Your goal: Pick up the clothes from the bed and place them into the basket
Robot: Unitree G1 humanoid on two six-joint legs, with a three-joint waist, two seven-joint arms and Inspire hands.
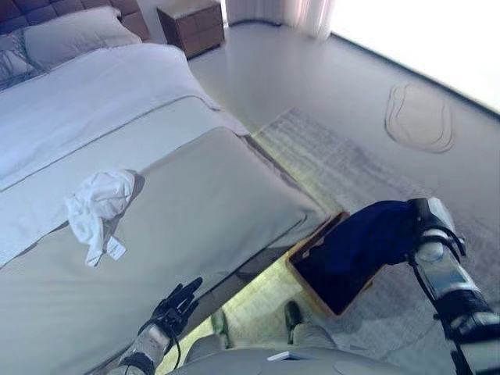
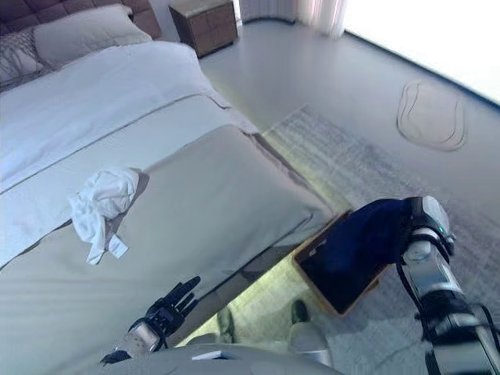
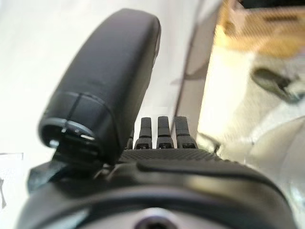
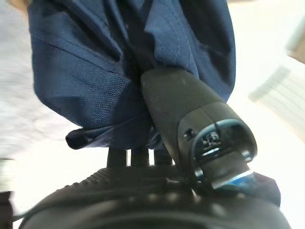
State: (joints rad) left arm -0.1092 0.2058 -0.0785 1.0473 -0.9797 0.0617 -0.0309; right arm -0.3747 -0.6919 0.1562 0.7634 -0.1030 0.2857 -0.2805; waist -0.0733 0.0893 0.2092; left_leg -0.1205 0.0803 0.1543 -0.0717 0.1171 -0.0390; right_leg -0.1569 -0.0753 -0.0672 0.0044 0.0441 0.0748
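A crumpled white garment (image 1: 99,205) lies on the grey bed cover (image 1: 203,195), left of the middle. A wooden basket (image 1: 312,291) stands on the floor at the bed's foot corner. My right hand (image 1: 428,219) is shut on a dark blue garment (image 1: 363,238) that hangs over the basket and covers most of it. In the right wrist view the thumb (image 4: 181,102) presses into the blue cloth (image 4: 95,62). My left hand (image 1: 176,303) is open and empty above the bed's near edge, its fingers (image 3: 162,136) straight.
The bed has a white sheet (image 1: 94,94) and pillows (image 1: 74,33) at the far end. A wooden nightstand (image 1: 191,25) stands beside the headboard. A pale rug (image 1: 344,168) lies on the floor under the basket, right of the bed.
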